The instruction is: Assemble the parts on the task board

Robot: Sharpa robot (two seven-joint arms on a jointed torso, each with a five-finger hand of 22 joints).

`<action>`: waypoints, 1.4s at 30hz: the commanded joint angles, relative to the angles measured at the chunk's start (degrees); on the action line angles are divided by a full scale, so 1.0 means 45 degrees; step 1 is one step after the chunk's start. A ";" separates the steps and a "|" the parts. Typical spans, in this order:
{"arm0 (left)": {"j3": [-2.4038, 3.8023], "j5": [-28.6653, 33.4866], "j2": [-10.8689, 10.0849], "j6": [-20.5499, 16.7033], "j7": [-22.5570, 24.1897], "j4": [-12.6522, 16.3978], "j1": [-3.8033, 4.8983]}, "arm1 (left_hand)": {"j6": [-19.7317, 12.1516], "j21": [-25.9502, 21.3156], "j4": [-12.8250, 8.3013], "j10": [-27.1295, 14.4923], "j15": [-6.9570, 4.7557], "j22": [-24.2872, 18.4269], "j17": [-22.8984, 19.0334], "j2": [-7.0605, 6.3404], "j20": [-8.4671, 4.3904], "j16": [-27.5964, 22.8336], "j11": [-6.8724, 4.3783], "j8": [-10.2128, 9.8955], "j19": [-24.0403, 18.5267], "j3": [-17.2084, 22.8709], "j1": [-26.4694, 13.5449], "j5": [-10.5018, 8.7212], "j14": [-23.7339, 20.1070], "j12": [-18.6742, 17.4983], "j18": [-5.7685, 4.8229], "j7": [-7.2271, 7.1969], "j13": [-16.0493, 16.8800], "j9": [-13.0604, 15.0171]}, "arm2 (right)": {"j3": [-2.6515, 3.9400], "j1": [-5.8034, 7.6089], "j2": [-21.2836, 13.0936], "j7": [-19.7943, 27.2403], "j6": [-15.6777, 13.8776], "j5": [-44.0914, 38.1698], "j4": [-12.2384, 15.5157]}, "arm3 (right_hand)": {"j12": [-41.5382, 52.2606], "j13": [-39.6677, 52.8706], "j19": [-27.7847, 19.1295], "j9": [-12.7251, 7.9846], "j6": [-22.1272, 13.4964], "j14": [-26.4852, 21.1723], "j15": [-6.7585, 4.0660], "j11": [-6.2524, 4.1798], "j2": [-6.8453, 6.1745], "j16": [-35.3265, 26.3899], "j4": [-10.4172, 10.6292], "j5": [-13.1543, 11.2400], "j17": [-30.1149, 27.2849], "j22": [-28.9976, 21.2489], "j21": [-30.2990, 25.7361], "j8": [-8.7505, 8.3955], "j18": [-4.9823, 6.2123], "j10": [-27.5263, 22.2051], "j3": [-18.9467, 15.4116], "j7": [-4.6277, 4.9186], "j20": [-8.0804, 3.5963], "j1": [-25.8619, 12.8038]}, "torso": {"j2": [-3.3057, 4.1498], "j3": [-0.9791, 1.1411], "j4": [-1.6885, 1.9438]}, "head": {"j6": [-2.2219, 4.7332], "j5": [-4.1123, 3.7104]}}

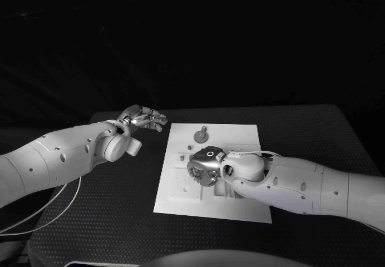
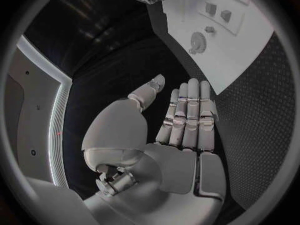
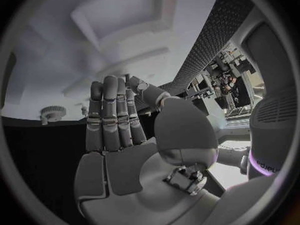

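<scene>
Centre of the black textured table (image 1: 96, 222): the flat white rectangular task board (image 1: 241, 139) lies with its long side running near to far. On its far part sits a small round grey toothed part (image 1: 201, 134), seen also in the left wrist view (image 2: 197, 46) and the right wrist view (image 3: 52, 112). Low raised blocks and recesses mark the board's near half; in the left wrist view two small square parts (image 2: 219, 12) stand side by side on it.

Right side: the silver right hand (image 1: 205, 165) hangs over the middle of the board, palm turned down. In the right wrist view (image 3: 115, 130) its fingers are straight and pressed side by side, thumb tip closed to the fingertips, holding a small part; whether the fingertips touch the board cannot be told.

Left side: the silver left hand (image 1: 143, 118) is held above the table just beyond the board's far left corner, apart from it. The left wrist view (image 2: 181, 125) shows its fingers extended together, thumb spread, holding nothing.
</scene>
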 commanded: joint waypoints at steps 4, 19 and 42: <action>0.0012 0.0086 0.0032 0.0098 0.0115 0.0011 0.0022 | -0.0116 -0.0011 0.0026 -0.0092 0.0074 -0.0023 0.0026 -0.0036 -0.0017 -0.0049 0.0020 0.0060 -0.0081 -0.0071 -0.0129 -0.0023 0.0023 -0.0017 -0.0083 -0.0010 -0.0012 -0.0017 | -0.0284 -0.0129 0.0095 0.0147 0.0653 0.0000 -0.0035 | -0.0075 -0.0019 0.0088 0.0007 0.0068 -0.0029 -0.0068 0.0010 0.0073 0.0078 -0.0005 0.0034 0.0018 0.0018 -0.0003 0.0037 0.0176 0.0063 0.0050 -0.0012 0.0032 0.0059 | 0.0005 0.0000 0.0003 | -0.0033 0.0006; 0.0011 0.0086 -0.0012 0.0129 0.0071 0.0030 0.0030 | -0.0125 -0.0012 0.0027 -0.0105 0.0077 -0.0044 0.0038 -0.0045 -0.0014 -0.0065 0.0024 0.0062 -0.0084 -0.0078 -0.0144 -0.0025 0.0020 -0.0016 -0.0085 -0.0007 -0.0014 -0.0022 | -0.0305 -0.0152 0.0059 0.0036 0.0304 0.0572 -0.0236 | -0.0698 -0.0128 -0.0270 -0.0066 -0.0769 -0.0483 0.0215 0.0391 -0.0517 -0.0146 0.0059 0.0033 -0.0031 0.0138 -0.0295 -0.0491 0.0171 -0.0789 -0.0118 0.0346 0.0213 -0.0365 | 0.0003 0.0007 -0.0006 | -0.0011 -0.0023; 0.0009 0.0088 -0.0129 0.0174 0.0053 -0.0074 0.0031 | -0.0146 -0.0015 0.0019 -0.0135 0.0085 -0.0083 0.0056 -0.0064 -0.0009 -0.0099 0.0034 0.0061 -0.0103 -0.0078 -0.0145 -0.0024 0.0002 -0.0018 -0.0087 0.0000 -0.0019 -0.0033 | -0.0100 0.0664 -0.1377 -0.0545 -0.0883 0.0403 0.1189 | -0.1807 -0.0903 -0.1102 -0.0602 -0.2134 -0.1638 0.0950 0.1208 -0.2152 0.0082 0.0696 0.0024 0.0143 0.0511 -0.0474 -0.1210 0.0148 -0.2749 -0.0111 0.0657 0.0531 -0.0464 | -0.0003 0.0006 -0.0013 | 0.0252 -0.0264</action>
